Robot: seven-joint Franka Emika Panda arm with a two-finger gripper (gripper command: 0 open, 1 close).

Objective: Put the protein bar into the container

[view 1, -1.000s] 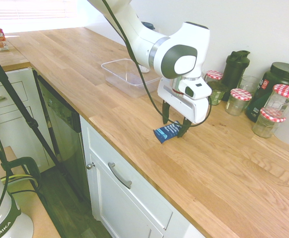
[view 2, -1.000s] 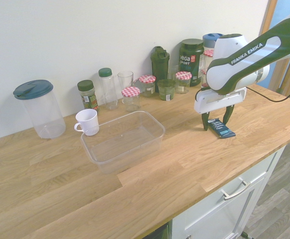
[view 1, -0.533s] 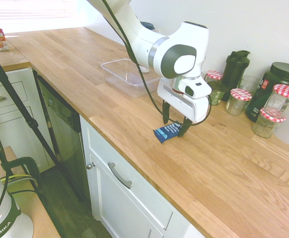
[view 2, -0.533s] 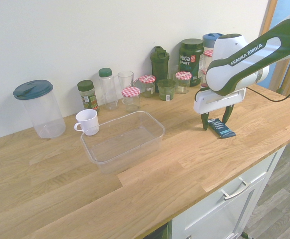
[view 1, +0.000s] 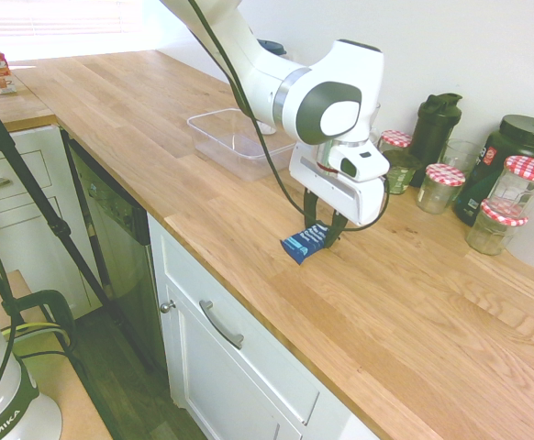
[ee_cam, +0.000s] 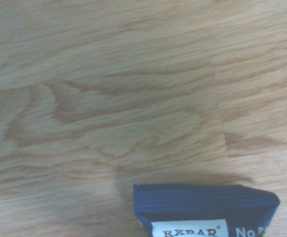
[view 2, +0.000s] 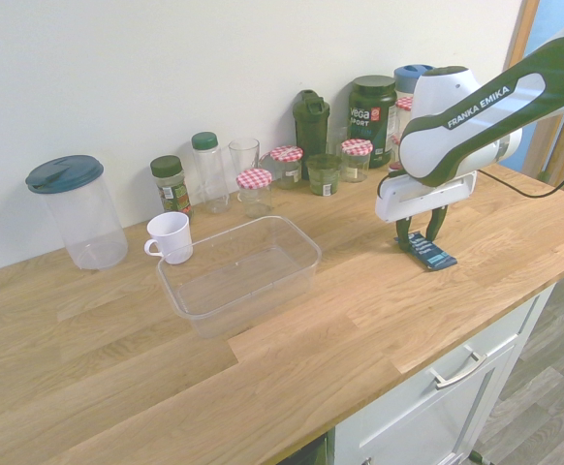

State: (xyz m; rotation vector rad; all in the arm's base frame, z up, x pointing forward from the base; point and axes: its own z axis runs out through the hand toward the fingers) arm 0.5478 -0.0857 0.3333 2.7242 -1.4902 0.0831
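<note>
The gripper (view 1: 320, 231) is positioned low over the wooden countertop (view 1: 432, 302), and its fingers (view 2: 402, 233) are seen pinching the protein bar (view 1: 305, 243) from both sides. The protein bar is held between the fingertips, with its lower face at the countertop. The container (view 2: 238, 273) is observed well apart from the fingers, beside a white mug (view 2: 171, 237).

Oak countertop (view 2: 292, 378), protein bar (view 1: 305, 243), clear container (view 2: 238, 274), white mug (view 2: 170, 236), jars (view 2: 256, 191)
</note>
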